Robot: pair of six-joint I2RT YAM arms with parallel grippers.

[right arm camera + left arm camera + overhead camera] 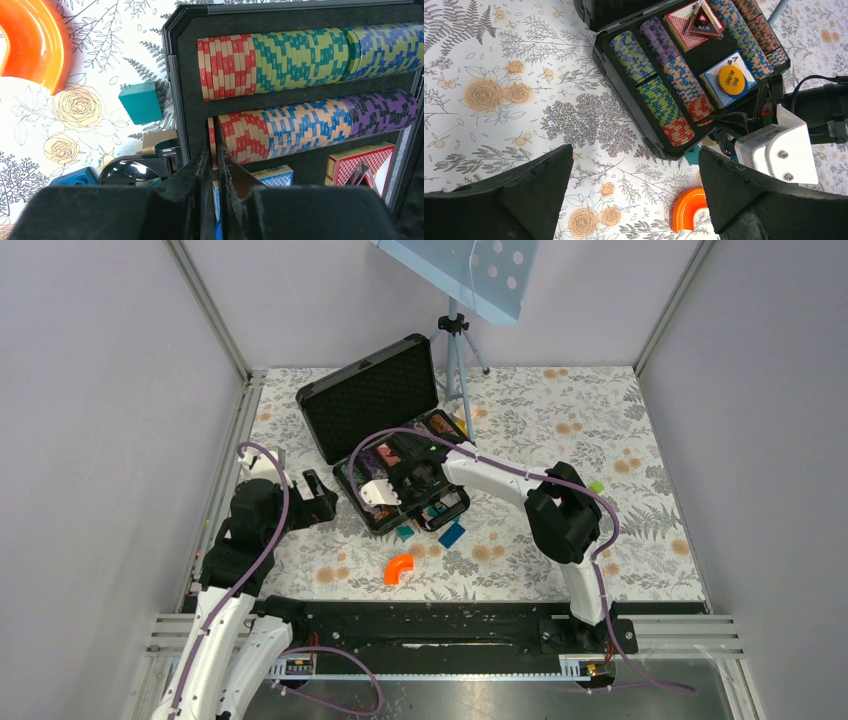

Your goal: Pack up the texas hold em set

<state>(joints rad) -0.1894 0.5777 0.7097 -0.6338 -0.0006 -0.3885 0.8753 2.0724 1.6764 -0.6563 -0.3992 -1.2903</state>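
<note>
Right arm (pixel 500 478) extended into briefcase (pixel 375 405); right gripper (pixel 212 152) narrow at red chip (pixel 212 135), grip unclear. Left gripper (pixel 635 155) wide. Legible: "ALL IN" marker (pixel 704 24), "BIG BLIND" disc (pixel 731 80).

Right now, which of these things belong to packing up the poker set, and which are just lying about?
Job: black case, chip rows, red deck, blue deck, Big Blind button.
Lying about: orange curved piece, teal block, blue block.
</note>
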